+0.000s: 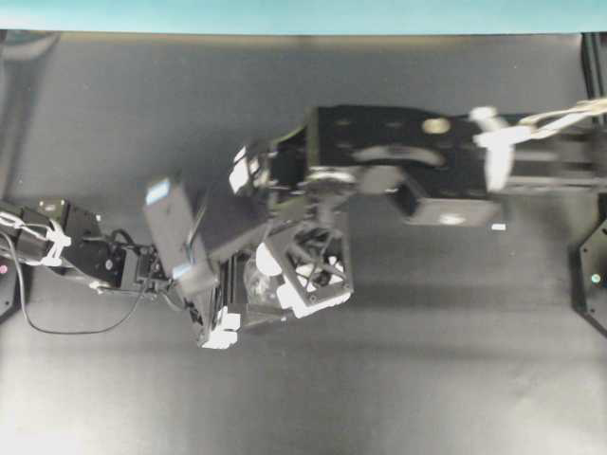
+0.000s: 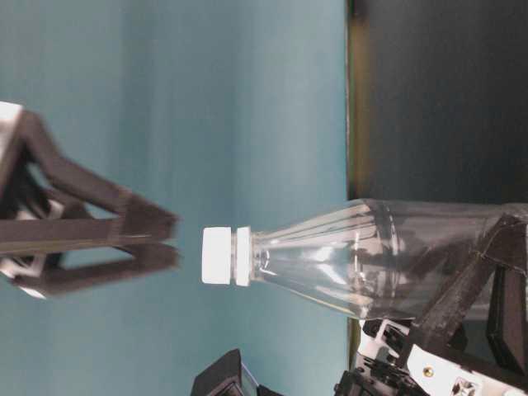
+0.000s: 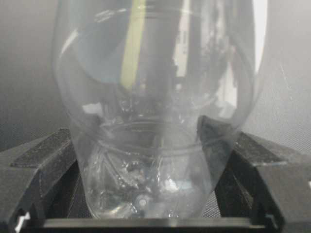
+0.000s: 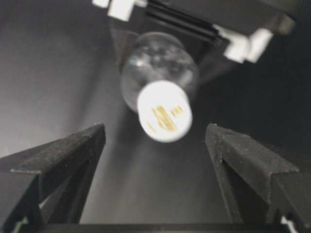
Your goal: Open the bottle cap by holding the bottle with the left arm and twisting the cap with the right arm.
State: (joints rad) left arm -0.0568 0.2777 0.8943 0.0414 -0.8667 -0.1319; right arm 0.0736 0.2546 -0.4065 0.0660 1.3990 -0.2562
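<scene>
The clear plastic bottle (image 2: 346,257) is held off the table, with its white cap (image 2: 219,256) pointing away from the left gripper. My left gripper (image 3: 146,160) is shut on the bottle's lower body (image 3: 146,145), a finger on each side. In the overhead view the left gripper (image 1: 220,308) and the bottle (image 1: 254,284) lie under the right arm's wrist. My right gripper (image 4: 155,141) is open. Its black fingers (image 4: 73,150) stand either side of the cap (image 4: 164,110), which lies a short way ahead of them and apart from them. The cap also shows in the overhead view (image 1: 268,258) beside the right gripper (image 1: 302,270).
The dark table (image 1: 398,379) lies under both arms. A tiny white scrap (image 1: 498,227) lies on it at the right. A teal wall (image 2: 165,99) stands behind. Black arm bases sit at the left edge (image 1: 9,284) and the right edge (image 1: 593,275).
</scene>
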